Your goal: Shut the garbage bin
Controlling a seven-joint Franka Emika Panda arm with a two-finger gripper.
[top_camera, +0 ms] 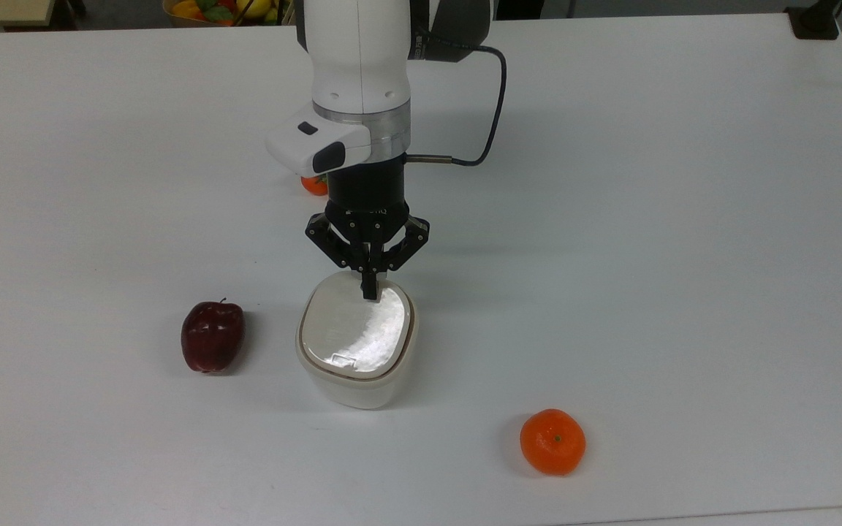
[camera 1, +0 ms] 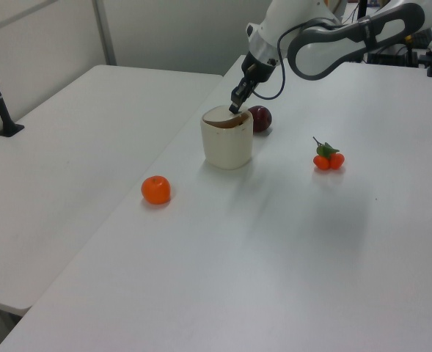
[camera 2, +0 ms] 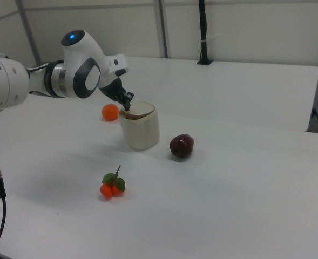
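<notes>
The garbage bin (top_camera: 354,391) is a cream-white rounded-square tub at the table's front centre in the top view. Its beige lid (top_camera: 351,334) is nearly shut but still tilted, with a gap under the edge on the gripper's side. My gripper (top_camera: 369,293) points down with its fingers shut together, tips touching the lid's far edge opposite the hinge. From the side, the bin (camera 1: 227,147) stands upright with the gripper (camera 1: 234,108) resting on its top. The right view shows the bin (camera 2: 141,132) and the gripper (camera 2: 127,111) on the lid's left edge.
A dark red apple (top_camera: 212,336) lies left of the bin in the top view. An orange (top_camera: 552,441) sits at the front right. A small cluster of orange fruit with leaves (camera 1: 328,158) lies behind the arm. The table (top_camera: 684,219) is white and wide.
</notes>
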